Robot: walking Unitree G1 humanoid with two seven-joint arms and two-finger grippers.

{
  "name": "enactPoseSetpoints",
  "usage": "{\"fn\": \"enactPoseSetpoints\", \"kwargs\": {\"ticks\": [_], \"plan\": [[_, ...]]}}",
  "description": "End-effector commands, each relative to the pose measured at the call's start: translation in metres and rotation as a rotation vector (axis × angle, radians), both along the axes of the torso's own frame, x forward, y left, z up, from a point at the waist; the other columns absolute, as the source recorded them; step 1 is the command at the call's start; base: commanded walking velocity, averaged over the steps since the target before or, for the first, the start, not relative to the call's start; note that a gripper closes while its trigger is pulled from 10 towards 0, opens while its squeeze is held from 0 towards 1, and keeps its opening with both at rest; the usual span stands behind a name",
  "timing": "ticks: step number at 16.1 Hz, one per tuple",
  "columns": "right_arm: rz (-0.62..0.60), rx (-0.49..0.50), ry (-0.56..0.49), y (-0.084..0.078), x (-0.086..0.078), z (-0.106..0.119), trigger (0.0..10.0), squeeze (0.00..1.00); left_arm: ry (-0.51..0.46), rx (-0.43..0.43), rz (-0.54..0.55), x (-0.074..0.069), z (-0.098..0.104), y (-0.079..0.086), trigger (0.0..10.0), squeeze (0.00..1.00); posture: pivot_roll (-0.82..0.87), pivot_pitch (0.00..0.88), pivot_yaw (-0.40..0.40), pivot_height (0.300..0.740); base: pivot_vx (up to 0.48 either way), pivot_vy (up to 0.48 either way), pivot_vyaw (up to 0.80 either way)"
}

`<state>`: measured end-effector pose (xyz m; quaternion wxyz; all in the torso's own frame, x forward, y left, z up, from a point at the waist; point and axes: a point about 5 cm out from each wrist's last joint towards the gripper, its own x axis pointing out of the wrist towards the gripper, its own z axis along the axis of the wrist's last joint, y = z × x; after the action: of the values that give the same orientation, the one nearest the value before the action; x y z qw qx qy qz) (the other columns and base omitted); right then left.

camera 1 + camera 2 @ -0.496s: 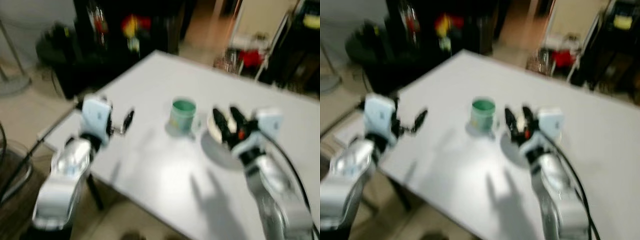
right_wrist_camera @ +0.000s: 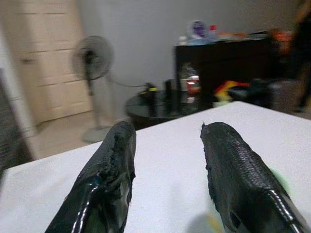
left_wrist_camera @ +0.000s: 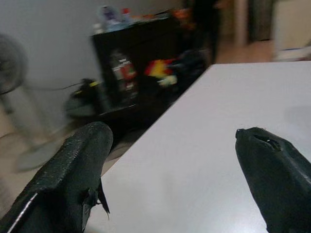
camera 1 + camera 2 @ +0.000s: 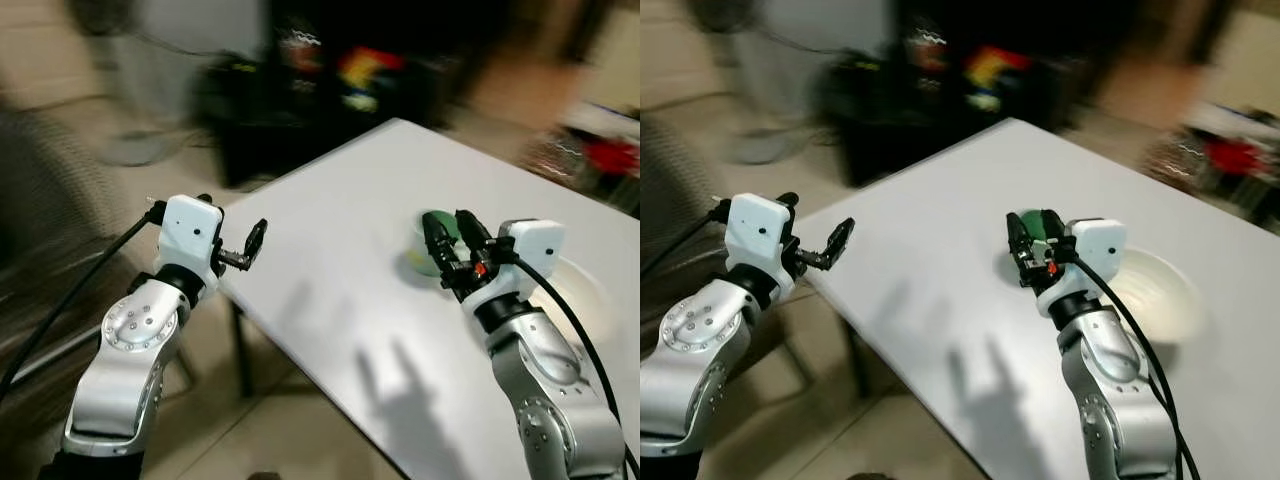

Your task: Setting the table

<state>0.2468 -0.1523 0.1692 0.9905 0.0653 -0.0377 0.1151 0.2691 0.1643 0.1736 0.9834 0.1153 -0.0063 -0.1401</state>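
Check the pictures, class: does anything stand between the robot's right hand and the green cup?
Nothing visible does. The right hand, fingers apart, hovers short of the green cup on the white table.

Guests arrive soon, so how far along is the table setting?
Already out on the white table: a green cup and, beside it, a shallow white bowl. Nothing is in hand: the right gripper hangs short of the cup with jaws open and empty, while the left gripper, also open, sits at the table's edge. No cutlery or further places are visible yet.
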Motion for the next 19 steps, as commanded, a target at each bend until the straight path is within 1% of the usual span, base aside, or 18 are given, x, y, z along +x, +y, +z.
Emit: {"fn": "enactPoseSetpoints", "kwargs": {"ticks": [1,3,4,5,6,7,10,13,17,19], "plan": [[-0.016,-0.003,-0.008,-0.003,0.000,0.002,10.0,0.20,-0.002,0.004,-0.008,0.000,0.001,-0.002,10.0,0.00,0.07,0.000,-0.019,0.740,0.000,0.000,0.80],[-0.016,-0.003,-0.008,-0.003,0.000,0.002,10.0,0.20,-0.002,0.004,-0.008,0.000,0.001,-0.002,10.0,0.00,0.07,0.000,-0.019,0.740,0.000,0.000,0.80],[0.023,0.033,0.066,0.006,0.005,-0.017,10.0,0.00,0.001,-0.002,0.080,-0.001,-0.004,-0.003,10.0,0.00,0.10,0.000,-0.062,0.740,0.000,0.000,0.80],[0.032,0.038,0.090,0.009,0.006,-0.023,10.0,0.00,0.002,-0.010,0.103,-0.001,-0.005,-0.003,10.0,0.00,0.10,0.000,-0.060,0.740,0.000,0.000,0.80],[0.018,0.039,0.107,0.007,0.007,-0.028,10.0,0.00,0.001,-0.019,0.109,0.002,-0.006,-0.005,10.0,0.00,0.09,0.000,-0.051,0.740,0.000,0.000,0.80],[0.004,0.041,0.109,0.005,0.007,-0.028,10.0,0.00,0.001,-0.026,0.098,0.004,-0.005,-0.008,10.0,0.00,0.08,0.000,-0.039,0.740,0.000,0.000,0.80],[-0.034,0.047,0.091,0.000,0.007,-0.027,10.0,0.00,0.007,-0.022,0.068,0.007,-0.005,-0.013,10.0,0.00,0.07,0.000,-0.012,0.740,0.000,0.314,0.80],[-0.044,0.054,0.088,0.001,0.006,-0.029,10.0,0.00,0.002,-0.010,0.068,0.010,-0.003,-0.011,10.0,0.00,0.08,0.000,-0.008,0.740,0.000,0.316,0.80],[-0.030,0.058,0.080,0.007,0.009,-0.030,10.0,0.00,-0.003,-0.007,0.072,0.009,-0.002,-0.008,10.0,0.00,0.09,0.000,-0.019,0.740,0.000,0.319,0.80],[-0.025,0.055,0.080,0.007,0.009,-0.031,10.0,0.00,0.001,-0.005,0.067,0.006,-0.002,-0.009,10.0,0.00,0.10,0.000,-0.020,0.740,0.000,0.315,0.80]]}}
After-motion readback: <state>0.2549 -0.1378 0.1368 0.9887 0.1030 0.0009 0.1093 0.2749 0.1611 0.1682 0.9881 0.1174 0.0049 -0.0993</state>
